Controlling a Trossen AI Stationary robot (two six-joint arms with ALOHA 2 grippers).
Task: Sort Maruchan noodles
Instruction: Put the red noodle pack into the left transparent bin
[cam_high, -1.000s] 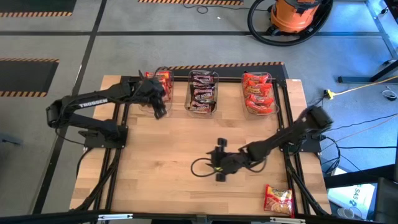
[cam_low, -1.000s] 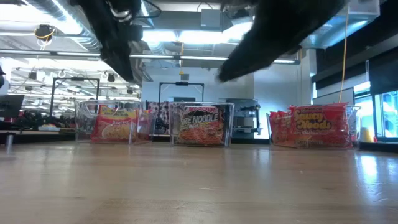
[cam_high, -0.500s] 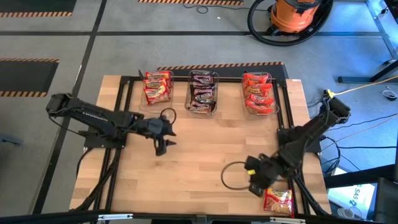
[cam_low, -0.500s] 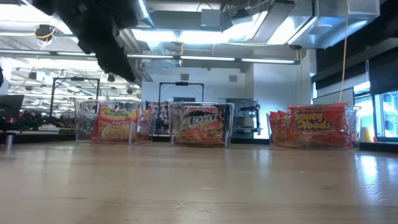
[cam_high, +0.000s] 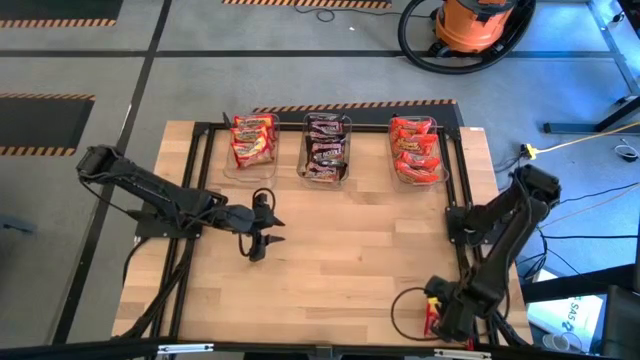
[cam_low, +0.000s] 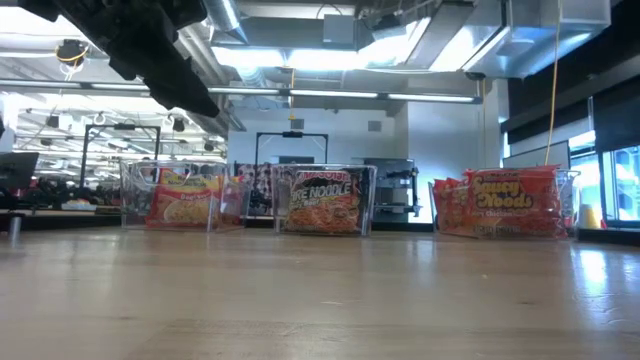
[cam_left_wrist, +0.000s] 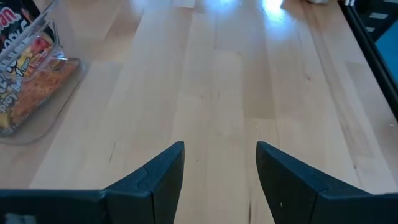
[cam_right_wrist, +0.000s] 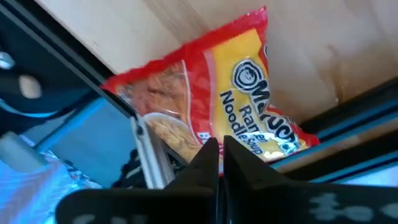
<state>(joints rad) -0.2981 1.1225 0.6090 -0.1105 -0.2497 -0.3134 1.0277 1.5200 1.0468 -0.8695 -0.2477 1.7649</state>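
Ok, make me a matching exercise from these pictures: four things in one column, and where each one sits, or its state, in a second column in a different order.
Column one:
1. left tub
2. middle tub
3. right gripper
4. left gripper

Column two:
A. open over bare wood at mid-table
B. holds dark brown-black packets
C. shut at the loose red-and-yellow Maruchan packet by the table's near right corner
D. holds red-orange and yellow packets

Pairs: 1-D, 2-B, 3-C, 4-A
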